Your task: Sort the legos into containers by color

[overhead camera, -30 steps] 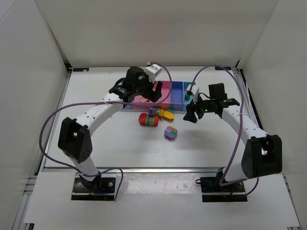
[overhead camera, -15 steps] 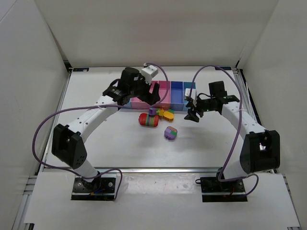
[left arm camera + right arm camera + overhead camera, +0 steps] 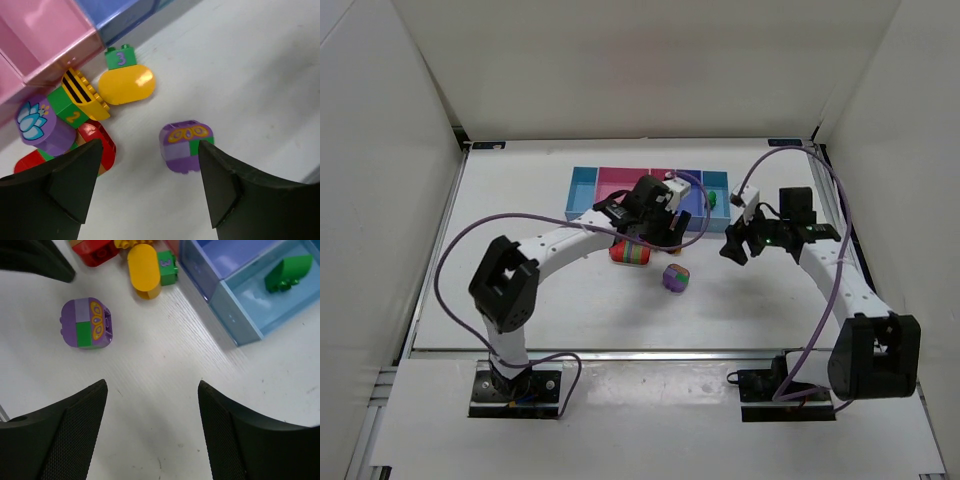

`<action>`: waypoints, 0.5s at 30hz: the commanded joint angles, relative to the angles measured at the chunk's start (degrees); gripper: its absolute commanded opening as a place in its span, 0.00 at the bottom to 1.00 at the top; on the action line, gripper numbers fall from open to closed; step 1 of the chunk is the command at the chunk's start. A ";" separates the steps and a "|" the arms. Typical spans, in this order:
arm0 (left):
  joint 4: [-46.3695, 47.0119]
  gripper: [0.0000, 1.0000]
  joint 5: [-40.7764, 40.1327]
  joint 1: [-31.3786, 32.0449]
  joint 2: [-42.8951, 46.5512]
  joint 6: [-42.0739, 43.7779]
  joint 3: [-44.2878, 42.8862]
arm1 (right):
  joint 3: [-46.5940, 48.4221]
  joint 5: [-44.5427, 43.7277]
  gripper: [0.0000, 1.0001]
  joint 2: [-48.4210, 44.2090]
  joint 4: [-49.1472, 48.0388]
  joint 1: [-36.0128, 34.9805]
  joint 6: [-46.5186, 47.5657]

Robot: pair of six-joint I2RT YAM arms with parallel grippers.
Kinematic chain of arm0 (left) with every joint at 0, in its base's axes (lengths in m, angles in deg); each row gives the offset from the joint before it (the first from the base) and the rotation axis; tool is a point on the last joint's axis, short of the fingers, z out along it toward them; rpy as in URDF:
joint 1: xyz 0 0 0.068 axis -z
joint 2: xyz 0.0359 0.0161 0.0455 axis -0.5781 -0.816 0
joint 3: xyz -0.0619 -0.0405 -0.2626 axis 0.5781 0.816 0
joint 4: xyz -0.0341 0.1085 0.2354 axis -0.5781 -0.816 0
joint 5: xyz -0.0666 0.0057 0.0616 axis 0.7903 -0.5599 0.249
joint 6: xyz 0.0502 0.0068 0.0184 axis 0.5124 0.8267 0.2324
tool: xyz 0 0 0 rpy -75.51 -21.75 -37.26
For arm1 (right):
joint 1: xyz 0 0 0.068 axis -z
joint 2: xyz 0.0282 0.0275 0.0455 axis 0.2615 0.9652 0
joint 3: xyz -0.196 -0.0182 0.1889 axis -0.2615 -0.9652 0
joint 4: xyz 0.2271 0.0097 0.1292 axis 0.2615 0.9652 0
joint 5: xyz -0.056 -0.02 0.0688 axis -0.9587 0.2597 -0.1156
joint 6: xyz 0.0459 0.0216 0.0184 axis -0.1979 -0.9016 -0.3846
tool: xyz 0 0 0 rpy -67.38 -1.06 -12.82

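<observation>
While left end effector [image 3: 147,150] hovers over legos [image 3: 125,87], right end effector [image 3: 152,385] seemingly empty.

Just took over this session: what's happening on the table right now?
It's a colour sort into the row of blue and pink plastic bins. The left gripper hovers open over the cluster of mixed plastic bricks; the right gripper, open and empty, hangs near the purple-and-green chunk. One green brick lies in the light blue end bin.
</observation>
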 commanded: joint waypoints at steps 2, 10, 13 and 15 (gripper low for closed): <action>-3.76 0.85 -7.54 1.13 -4.42 -6.77 -5.49 | -0.84 -2.09 0.77 -3.27 -1.73 2.71 -6.14; -2.19 0.80 -10.27 2.09 -11.27 -6.34 -11.64 | -2.68 0.11 0.79 -4.94 -0.67 6.33 -5.96; -0.78 0.79 -10.45 2.27 -12.24 -4.59 -11.92 | -2.68 1.08 0.79 -4.59 -0.32 6.33 -5.88; 0.79 0.77 -10.27 2.18 -12.25 -3.62 -11.31 | -2.77 1.43 0.79 -4.50 -0.15 7.91 -5.79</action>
